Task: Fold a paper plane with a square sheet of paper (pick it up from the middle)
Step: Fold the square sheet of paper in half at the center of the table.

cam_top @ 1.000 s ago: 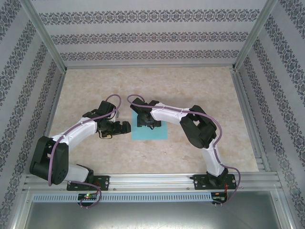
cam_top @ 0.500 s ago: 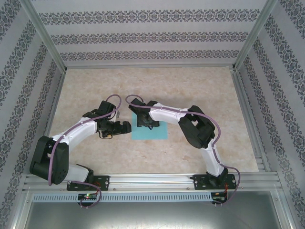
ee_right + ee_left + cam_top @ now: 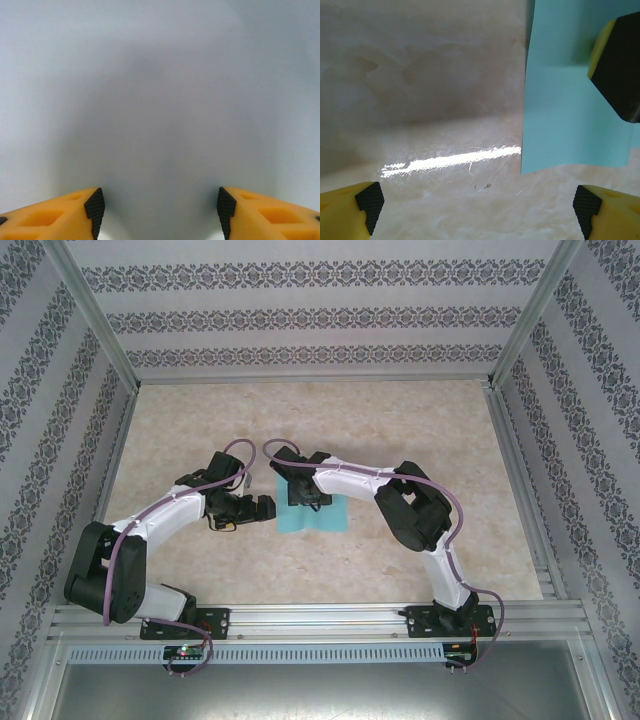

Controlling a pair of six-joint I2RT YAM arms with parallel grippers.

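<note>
Slippage is my worry: my right gripper (image 3: 303, 496) is planted on the middle of the square sheet of paper (image 3: 314, 513), jaws part-way apart with nothing pinched that I can see. If the pads skate over so thin a sheet instead of bunching it, I could lift away with nothing, or drag it askew and leave a stray crease. My left gripper (image 3: 262, 508) waits just left of the sheet, jaws wide, holding nothing. The sheet lies mid-table (image 3: 430, 430), plain light turquoise, square and buckled, with a ridge between my right gripper's fingers.
</note>
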